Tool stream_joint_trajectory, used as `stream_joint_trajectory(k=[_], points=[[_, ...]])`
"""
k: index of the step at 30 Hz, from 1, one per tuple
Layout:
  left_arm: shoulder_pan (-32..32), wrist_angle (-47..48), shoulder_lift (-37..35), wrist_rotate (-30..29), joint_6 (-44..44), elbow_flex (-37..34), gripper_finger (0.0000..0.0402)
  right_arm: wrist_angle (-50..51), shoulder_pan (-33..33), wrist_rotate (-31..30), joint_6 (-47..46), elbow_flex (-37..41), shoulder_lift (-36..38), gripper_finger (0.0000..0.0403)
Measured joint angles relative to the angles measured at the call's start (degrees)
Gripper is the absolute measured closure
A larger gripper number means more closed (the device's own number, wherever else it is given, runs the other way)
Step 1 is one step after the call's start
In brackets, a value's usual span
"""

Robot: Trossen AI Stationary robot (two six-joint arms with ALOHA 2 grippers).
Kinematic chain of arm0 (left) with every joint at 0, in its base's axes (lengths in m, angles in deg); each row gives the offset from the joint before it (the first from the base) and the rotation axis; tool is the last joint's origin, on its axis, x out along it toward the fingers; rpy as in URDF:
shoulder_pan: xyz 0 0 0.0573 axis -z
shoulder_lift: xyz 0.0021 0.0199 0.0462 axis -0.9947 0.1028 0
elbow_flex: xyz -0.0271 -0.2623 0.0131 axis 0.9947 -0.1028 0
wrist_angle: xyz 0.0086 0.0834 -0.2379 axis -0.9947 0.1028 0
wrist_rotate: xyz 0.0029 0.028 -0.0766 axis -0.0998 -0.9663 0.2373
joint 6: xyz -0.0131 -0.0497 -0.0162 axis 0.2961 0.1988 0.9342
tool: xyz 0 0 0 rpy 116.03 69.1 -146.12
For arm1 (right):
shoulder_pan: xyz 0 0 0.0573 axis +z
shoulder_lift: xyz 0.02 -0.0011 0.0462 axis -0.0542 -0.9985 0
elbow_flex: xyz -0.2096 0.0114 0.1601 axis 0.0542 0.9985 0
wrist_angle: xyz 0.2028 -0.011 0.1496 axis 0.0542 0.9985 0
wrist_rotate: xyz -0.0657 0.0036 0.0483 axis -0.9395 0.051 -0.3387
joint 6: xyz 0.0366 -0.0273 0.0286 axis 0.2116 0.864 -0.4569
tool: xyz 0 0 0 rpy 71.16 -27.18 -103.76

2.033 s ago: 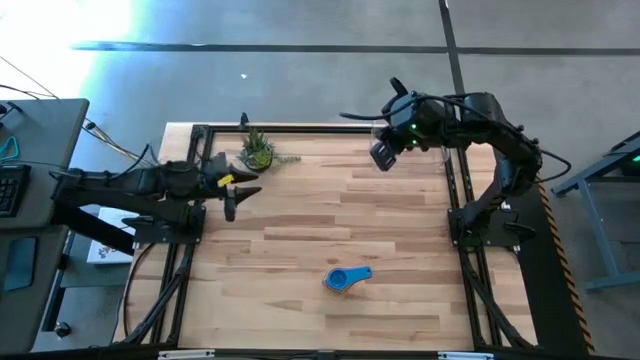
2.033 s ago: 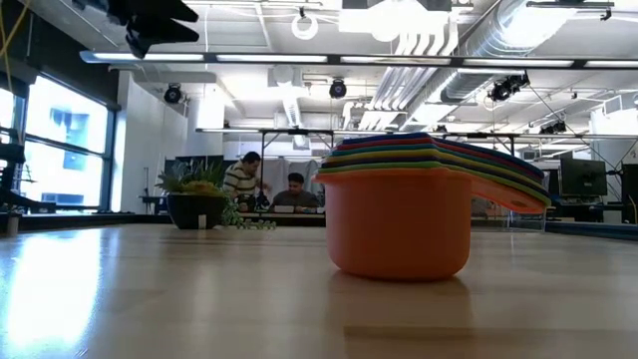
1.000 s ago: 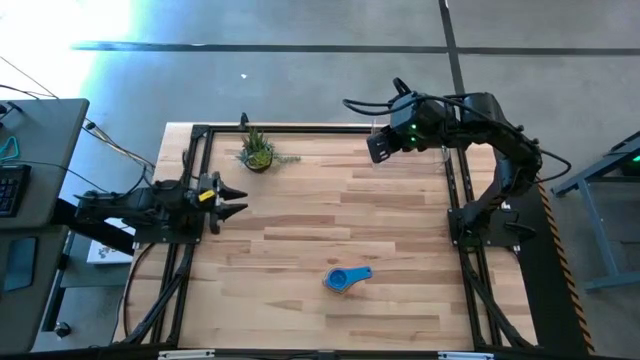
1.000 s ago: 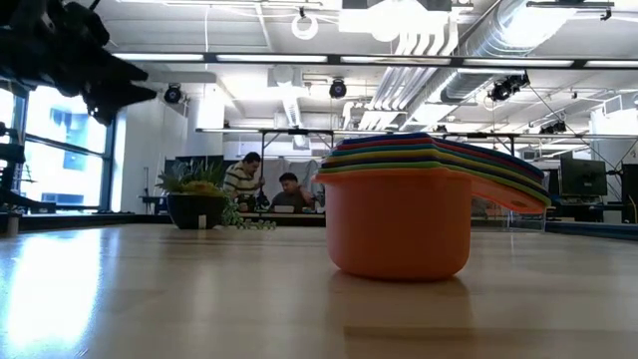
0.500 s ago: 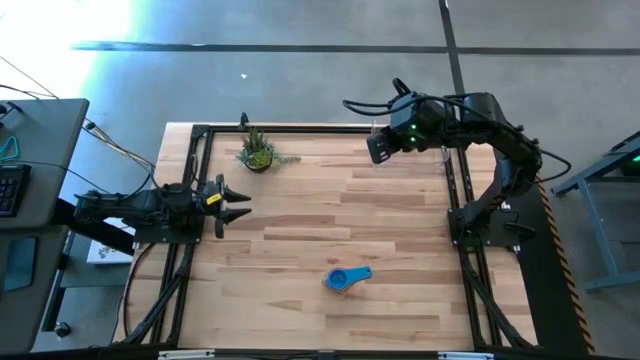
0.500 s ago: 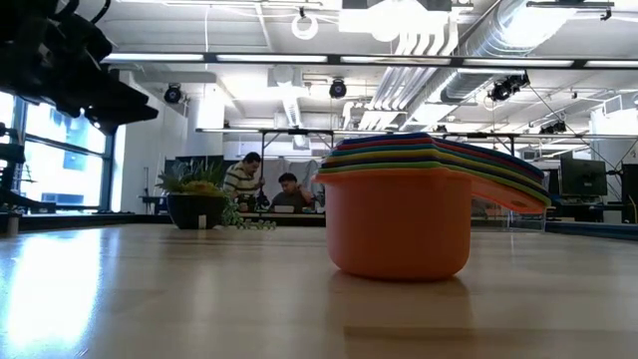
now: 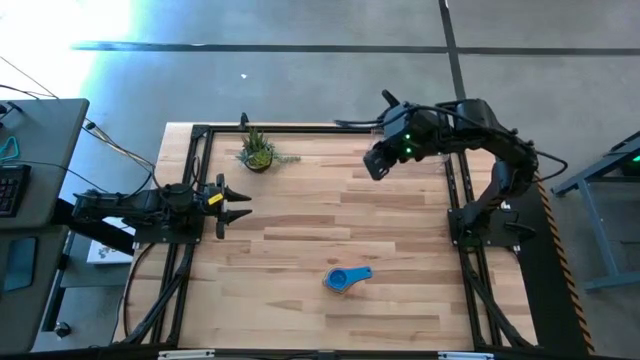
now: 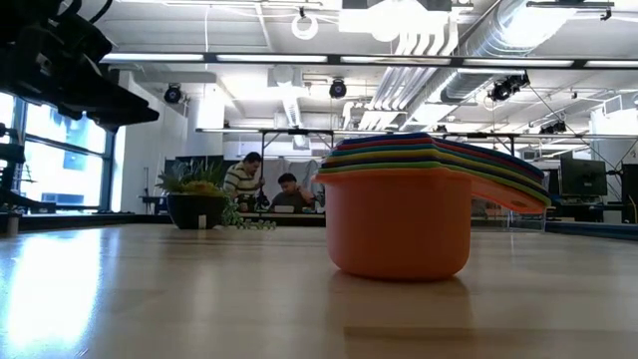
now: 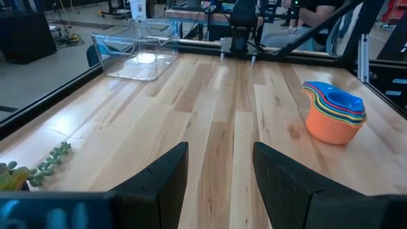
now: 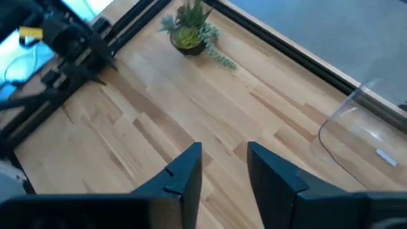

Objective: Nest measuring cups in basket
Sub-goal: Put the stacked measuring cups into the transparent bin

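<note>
The measuring cups [image 7: 345, 279] stand nested in one stack on the table, toward its near edge. The orange cup [image 8: 399, 224] is at the bottom and the blue one on top [image 9: 335, 102]. The clear basket [image 9: 137, 54] sits at the far right corner and also shows in the right wrist view [image 10: 359, 124]. It holds nothing I can see. My left gripper [image 7: 232, 203] hovers open by the table's left edge, pointing across the table [image 9: 219, 175]. My right gripper [image 7: 374, 165] hangs open above the far right part of the table [image 10: 224, 172], near the basket.
A small potted plant [image 7: 257, 152] stands near the far left corner, with a sprig trailing on the wood [image 10: 219, 57]. A black metal frame [image 7: 300, 128] borders the table. Bare wood lies between the cups and the basket. People sit in the room behind [image 8: 264, 184].
My right gripper has moved a little toward the table's near edge and left, and has tipped further downward. My left gripper has come down near the left edge. The cups have stayed where they were.
</note>
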Motion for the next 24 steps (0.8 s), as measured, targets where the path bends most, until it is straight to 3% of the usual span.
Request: stream_joint_trajectory(k=[5,14,24], points=[[0.0,0.0,0.0,0.0,0.0,0.0,0.0234,0.0,1.9,0.4,4.9,0.0,-0.7,0.0242],[0.0,0.0,0.0,0.0,0.0,0.0,0.0234,-0.2,5.1,6.6,13.0,1.2,-1.8,0.0176],[0.0,0.0,0.0,0.0,0.0,0.0,0.0234,-0.1,9.5,7.5,18.4,12.2,-1.7,0.0159]])
